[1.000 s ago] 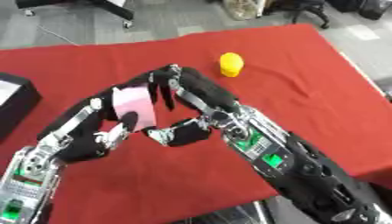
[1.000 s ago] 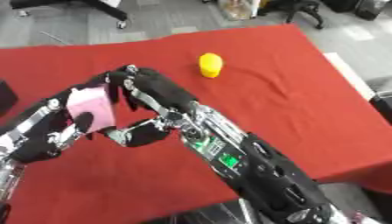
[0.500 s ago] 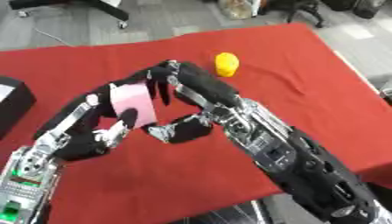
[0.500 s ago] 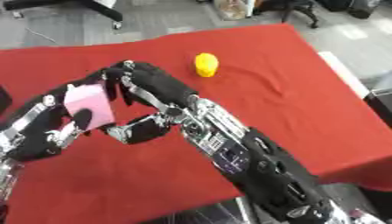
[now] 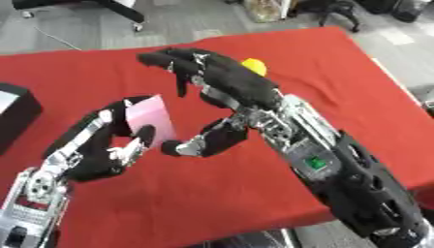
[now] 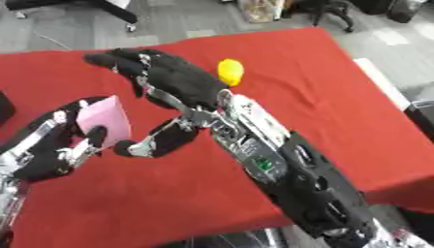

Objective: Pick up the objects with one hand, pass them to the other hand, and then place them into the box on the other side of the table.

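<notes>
Curled fingers (image 5: 140, 138) of the robot's left hand (image 5: 106, 150) hold a pink block above the red-covered bench (image 5: 339, 82). Just beside it, the right hand (image 5: 222, 82) hovers with fingers spread wide, holding nothing. A small yellow rounded object (image 6: 230, 71) sits on the bench beyond. A black box (image 5: 15, 114) sits at the left edge.

Left hand (image 5: 101, 150) low at left, palm facing inward, fingers and thumb curled around a pink block; forearm running down to the lower left corner. Right hand (image 5: 224, 80) raised above and just right of it, back of the hand toward the camera, fingers spread and straight, thumb (image 5: 199, 143) reaching down-left toward the left hand, apart from the block. Right forearm crossing diagonally from the lower right corner.
</notes>
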